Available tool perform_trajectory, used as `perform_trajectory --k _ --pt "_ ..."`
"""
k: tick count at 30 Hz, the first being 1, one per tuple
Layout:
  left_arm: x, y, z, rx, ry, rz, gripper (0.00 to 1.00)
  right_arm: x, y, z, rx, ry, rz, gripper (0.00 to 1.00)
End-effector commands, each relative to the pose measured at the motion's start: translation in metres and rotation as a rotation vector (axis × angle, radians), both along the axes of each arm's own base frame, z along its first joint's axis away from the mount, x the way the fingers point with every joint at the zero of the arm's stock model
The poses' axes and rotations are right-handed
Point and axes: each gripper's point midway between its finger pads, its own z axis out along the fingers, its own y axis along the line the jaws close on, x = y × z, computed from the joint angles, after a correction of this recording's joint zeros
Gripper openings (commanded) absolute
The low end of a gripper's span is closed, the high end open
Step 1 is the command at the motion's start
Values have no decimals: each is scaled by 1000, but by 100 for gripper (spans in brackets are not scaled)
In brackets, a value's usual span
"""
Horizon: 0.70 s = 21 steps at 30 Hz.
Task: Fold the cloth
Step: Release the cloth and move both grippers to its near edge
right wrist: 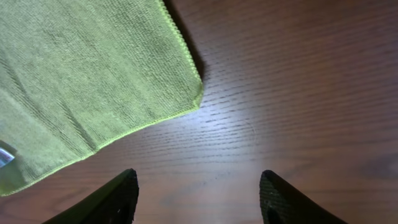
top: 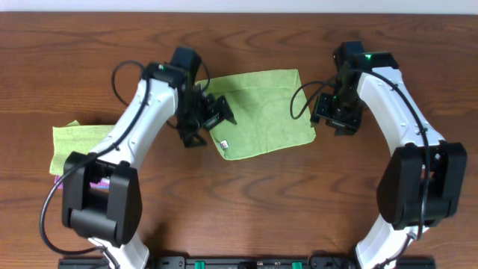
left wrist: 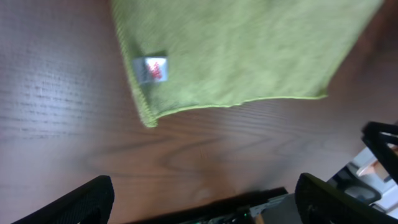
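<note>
A green cloth (top: 261, 112) lies on the wooden table, folded, with a small white tag (top: 223, 144) near its front left corner. My left gripper (top: 200, 125) is open and empty at the cloth's left edge. In the left wrist view the cloth (left wrist: 249, 50) and its tag (left wrist: 151, 68) lie beyond the open fingers (left wrist: 202, 202). My right gripper (top: 340, 118) is open and empty just right of the cloth's right corner. In the right wrist view the cloth (right wrist: 81, 81) lies at upper left, apart from the fingers (right wrist: 198, 196).
A second green cloth (top: 75, 142) lies folded at the left of the table, with something purple (top: 95, 183) under its near edge. Black cables loop by both arms. A dark rail (top: 246, 261) runs along the table's front edge.
</note>
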Motion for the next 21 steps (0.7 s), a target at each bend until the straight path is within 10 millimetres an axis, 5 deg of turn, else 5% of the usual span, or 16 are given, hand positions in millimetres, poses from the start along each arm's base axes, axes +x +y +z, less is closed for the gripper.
perform_trajectory --k 1,12,21 --pt "-14 7 -6 17 8 66 95 2 0 1 23 -20 34 63" --pt "-21 1 -35 -18 -38 166 96 15 -18 -8 43 -73 12 65" --pt "-5 -6 -47 -21 -116 226 96 20 -7 -23 152 -111 1 67"
